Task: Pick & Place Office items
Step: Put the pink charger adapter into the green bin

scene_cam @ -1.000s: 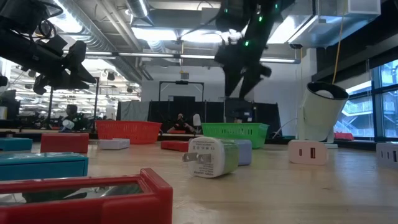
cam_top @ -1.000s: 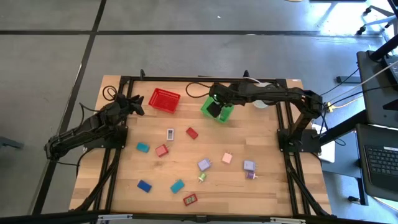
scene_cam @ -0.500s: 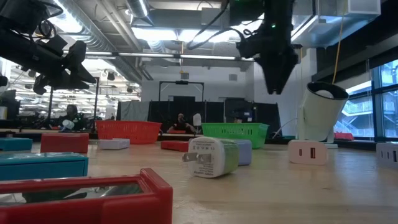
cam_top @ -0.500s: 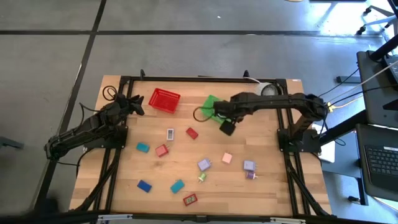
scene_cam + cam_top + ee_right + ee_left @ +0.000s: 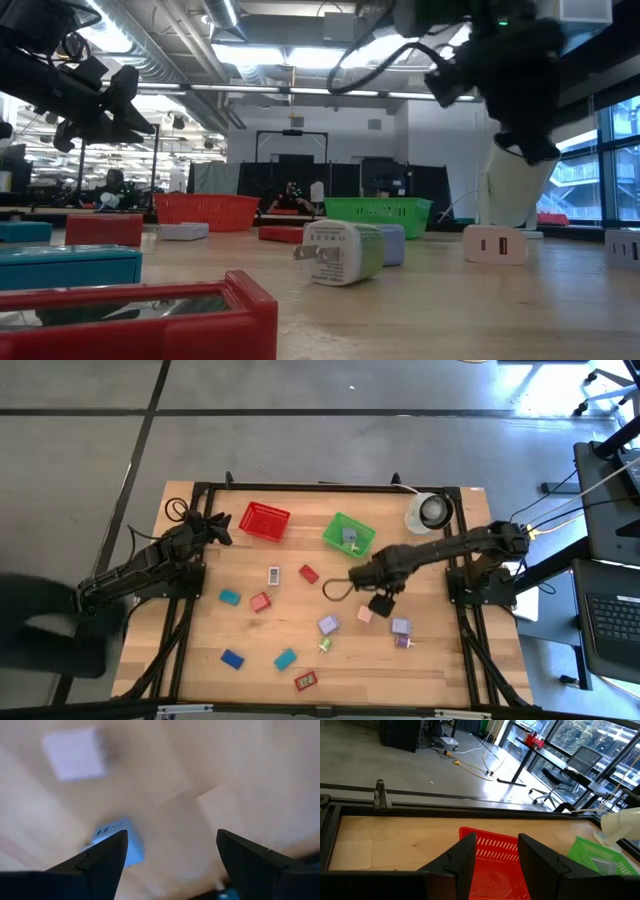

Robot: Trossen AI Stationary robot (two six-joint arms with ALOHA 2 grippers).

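Above pink block (image 5: 365, 614), right gripper (image 5: 381, 602) (fingers apart), no legible writing

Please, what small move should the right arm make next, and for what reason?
Probably lower the right pincer onto the pink piece. Its fingers are open and empty, it hangs just above the table beside that piece, and the green basket already holds one item. The left pincer waits shut by the red basket.

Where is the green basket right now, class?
In the high view, the green basket sits near the table's far edge, right of centre, between the red basket and the white lamp.
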